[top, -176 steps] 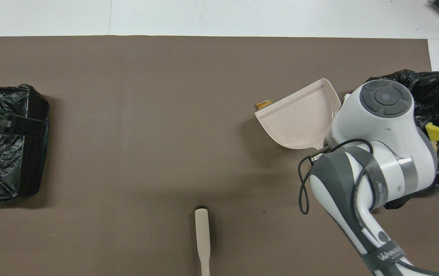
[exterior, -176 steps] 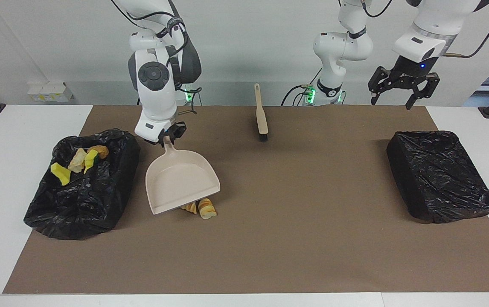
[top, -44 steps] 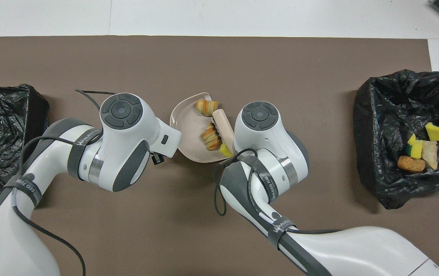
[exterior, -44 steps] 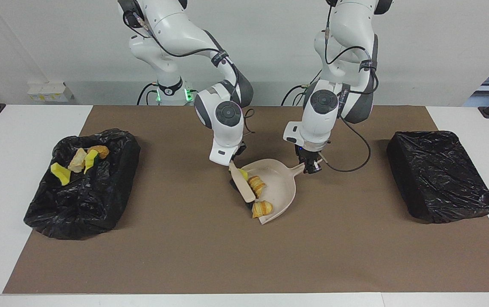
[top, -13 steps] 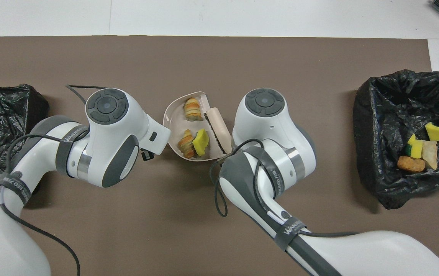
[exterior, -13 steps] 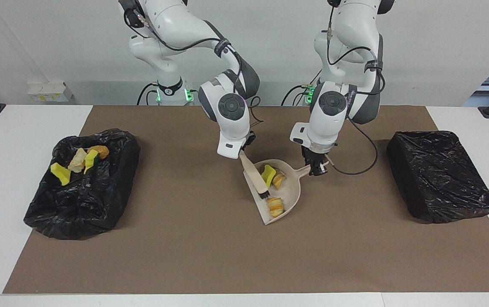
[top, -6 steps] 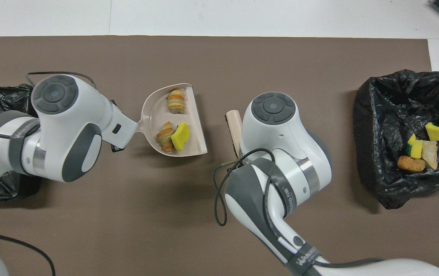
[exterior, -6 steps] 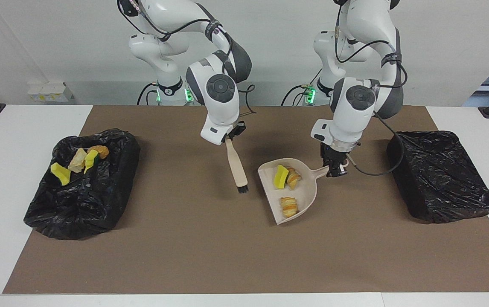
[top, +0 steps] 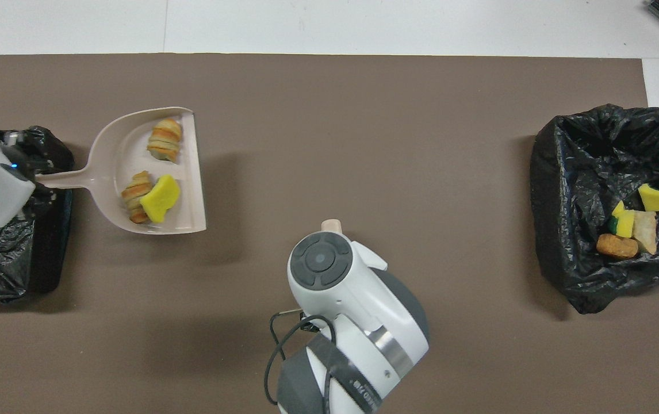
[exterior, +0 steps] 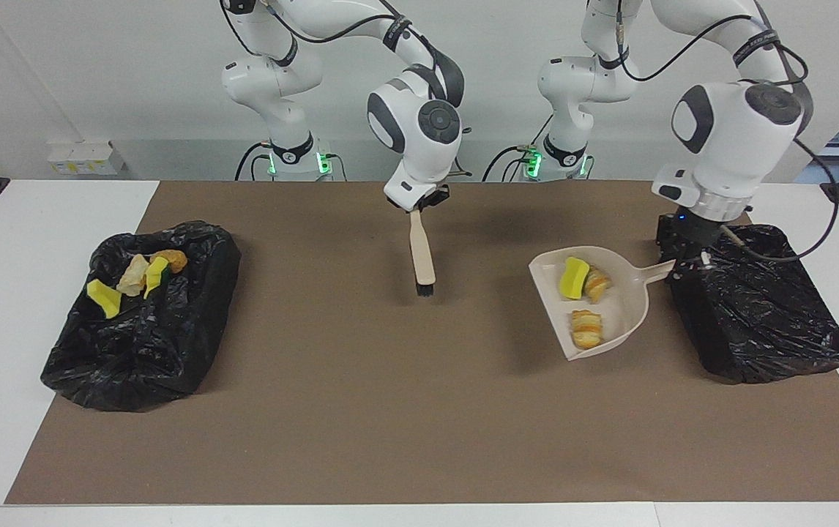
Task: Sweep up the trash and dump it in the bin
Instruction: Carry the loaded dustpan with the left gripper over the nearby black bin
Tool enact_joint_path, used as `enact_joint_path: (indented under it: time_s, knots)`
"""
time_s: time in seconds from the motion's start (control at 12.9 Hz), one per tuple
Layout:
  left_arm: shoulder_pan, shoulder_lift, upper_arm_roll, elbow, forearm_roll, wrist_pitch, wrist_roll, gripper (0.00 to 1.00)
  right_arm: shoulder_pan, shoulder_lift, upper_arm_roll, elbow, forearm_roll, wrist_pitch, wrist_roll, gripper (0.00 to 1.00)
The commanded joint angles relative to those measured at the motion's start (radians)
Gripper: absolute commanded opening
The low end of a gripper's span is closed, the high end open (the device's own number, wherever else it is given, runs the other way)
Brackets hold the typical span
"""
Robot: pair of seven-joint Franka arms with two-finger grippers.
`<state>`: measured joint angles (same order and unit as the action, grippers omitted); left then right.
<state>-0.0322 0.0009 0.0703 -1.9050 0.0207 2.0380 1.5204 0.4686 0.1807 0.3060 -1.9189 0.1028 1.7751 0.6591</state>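
The dustpan (exterior: 602,307) is held by its handle in the clenched left gripper (exterior: 685,265), raised above the brown mat (exterior: 390,410) just beside the bin (exterior: 756,307) at the left arm's end of the table, which is wrapped in black plastic; the gripper itself is over that bin's edge. Three pieces of trash lie in the pan ahead of the gripper: a yellow sponge bit (exterior: 574,278) touching a bread-like chunk (exterior: 597,284), and a second bread-like chunk (exterior: 586,329) apart from them, closer to the pan's open lip. The brush (exterior: 421,256) is gripped at its handle by the closed right gripper (exterior: 419,207) and hangs bristles down below it over the middle of the mat, well apart from the dustpan; whether the bristles touch the mat cannot be told. Four more pieces (exterior: 134,278) are seen in the open black bag (exterior: 141,322) at the right arm's end of the table. No loose trash is seen on the mat, so the sweeping is judged to be done. What appears to be left is the dumping: the pan must be brought over the bin near the left gripper and tipped so that its three pieces slide out. Care is judged to be needed with the chunk near the open lip, which could roll off.
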Motion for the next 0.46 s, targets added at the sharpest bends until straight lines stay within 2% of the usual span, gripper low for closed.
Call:
enact_joint_path:
  time_s: [0.0, 0.23, 0.39]
  knots:
    - [0.145, -0.030, -0.012, 0.015, 0.010, -0.018, 0.156, 0.00, 0.047, -0.088, -0.001, -0.148, 0.067, 0.130, 0.050, 0.00]
    - [0.317, -0.012, -0.012, 0.073, 0.010, -0.004, 0.249, 0.00, 0.097, -0.107, -0.001, -0.212, 0.084, 0.182, 0.080, 0.00]
    - [0.398, -0.007, -0.009, 0.090, 0.015, 0.019, 0.305, 0.00, 0.117, -0.101, -0.001, -0.256, 0.084, 0.275, 0.103, 0.00]
